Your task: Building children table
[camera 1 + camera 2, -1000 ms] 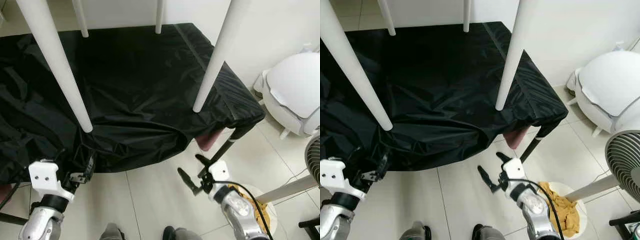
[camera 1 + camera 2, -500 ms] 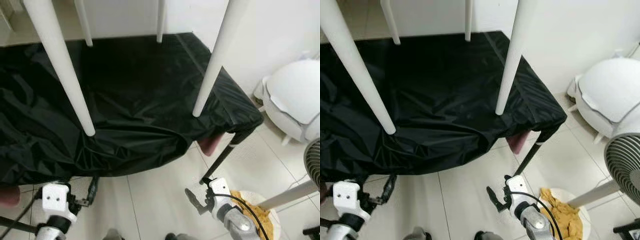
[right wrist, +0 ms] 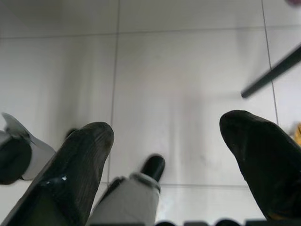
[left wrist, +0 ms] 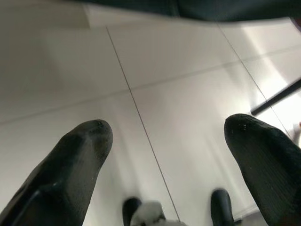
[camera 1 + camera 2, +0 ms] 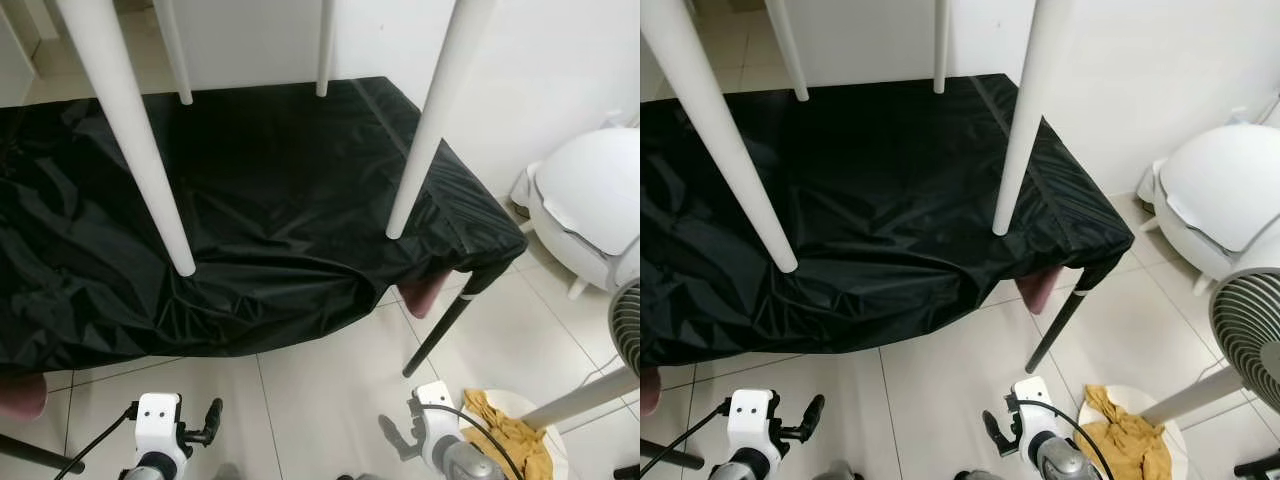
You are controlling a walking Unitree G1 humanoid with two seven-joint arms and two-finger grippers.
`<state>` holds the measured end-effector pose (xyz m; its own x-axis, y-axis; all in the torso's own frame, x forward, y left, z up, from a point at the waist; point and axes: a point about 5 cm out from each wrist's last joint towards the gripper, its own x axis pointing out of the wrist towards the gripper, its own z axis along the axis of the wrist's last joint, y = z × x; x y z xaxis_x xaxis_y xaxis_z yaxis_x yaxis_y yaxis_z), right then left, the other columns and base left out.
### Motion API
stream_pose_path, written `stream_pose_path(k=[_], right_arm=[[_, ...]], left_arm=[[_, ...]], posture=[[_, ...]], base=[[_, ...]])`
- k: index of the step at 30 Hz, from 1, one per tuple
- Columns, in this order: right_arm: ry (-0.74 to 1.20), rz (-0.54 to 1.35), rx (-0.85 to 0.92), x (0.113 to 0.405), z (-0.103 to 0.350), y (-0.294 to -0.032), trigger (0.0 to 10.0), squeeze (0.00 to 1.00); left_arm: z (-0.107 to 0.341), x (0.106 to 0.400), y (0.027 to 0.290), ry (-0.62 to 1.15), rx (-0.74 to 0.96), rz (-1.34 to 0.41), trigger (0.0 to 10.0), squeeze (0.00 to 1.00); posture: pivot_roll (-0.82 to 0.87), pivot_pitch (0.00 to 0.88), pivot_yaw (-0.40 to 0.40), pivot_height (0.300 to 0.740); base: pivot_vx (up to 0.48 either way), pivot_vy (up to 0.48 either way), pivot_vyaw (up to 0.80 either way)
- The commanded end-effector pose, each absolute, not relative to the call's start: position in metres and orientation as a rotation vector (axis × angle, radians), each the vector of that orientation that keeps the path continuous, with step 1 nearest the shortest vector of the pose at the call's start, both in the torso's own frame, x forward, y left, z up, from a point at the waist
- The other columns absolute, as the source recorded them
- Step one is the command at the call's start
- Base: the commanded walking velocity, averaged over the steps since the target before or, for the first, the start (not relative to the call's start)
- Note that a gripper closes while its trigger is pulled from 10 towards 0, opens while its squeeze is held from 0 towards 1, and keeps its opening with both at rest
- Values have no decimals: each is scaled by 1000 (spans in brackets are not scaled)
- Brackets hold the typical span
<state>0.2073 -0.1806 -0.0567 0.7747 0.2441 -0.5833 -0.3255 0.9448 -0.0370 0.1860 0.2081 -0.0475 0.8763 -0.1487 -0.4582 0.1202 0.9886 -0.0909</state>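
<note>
Left eye view, white table legs [image 5: 135,140] well apart from both spread jaws, apparently untouched

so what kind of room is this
Probably a room in a home: pale tiled floor, a white standing fan by the wall, and white table legs standing up from a black-covered surface.

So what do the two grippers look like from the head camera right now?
The left gripper and the right gripper each have a white block housing, black fingers, a thin black cable and a silver wrist.
</note>
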Motion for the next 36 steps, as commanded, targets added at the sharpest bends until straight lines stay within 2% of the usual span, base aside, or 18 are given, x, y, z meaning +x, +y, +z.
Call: stream_pose_path(k=[1,6,12,18,21,32,36], right_arm=[[670,270,-138,201,-63,-185,10000,0],[776,197,-146,187,-73,-195,10000,0],[835,172,-158,178,-79,-199,10000,0],[886,124,-144,171,-84,-199,10000,0],[896,104,-122,169,-86,-195,10000,0],[924,109,-93,160,-92,-181,10000,0],[936,92,-79,156,-93,-181,10000,0]], left_arm=[[-64,172,213,610,-45,-38,10000,0],[-81,159,213,791,-31,4,10000,0],[-86,154,213,857,-27,31,10000,0],[-90,156,205,918,43,-7,10000,0],[-93,154,200,980,131,-41,10000,0],[-94,156,191,1014,140,-83,10000,0],[-94,160,187,1012,148,-105,10000,0]], posture=[[82,60,2,740],[63,42,11,740],[51,39,18,740],[2,33,57,740],[-24,30,78,740],[-64,15,117,740],[-61,8,107,740]], base=[[0,0,0],[0,0,0],[0,0,0],[0,0,0],[0,0,0],[0,0,0],[0,0,0]])
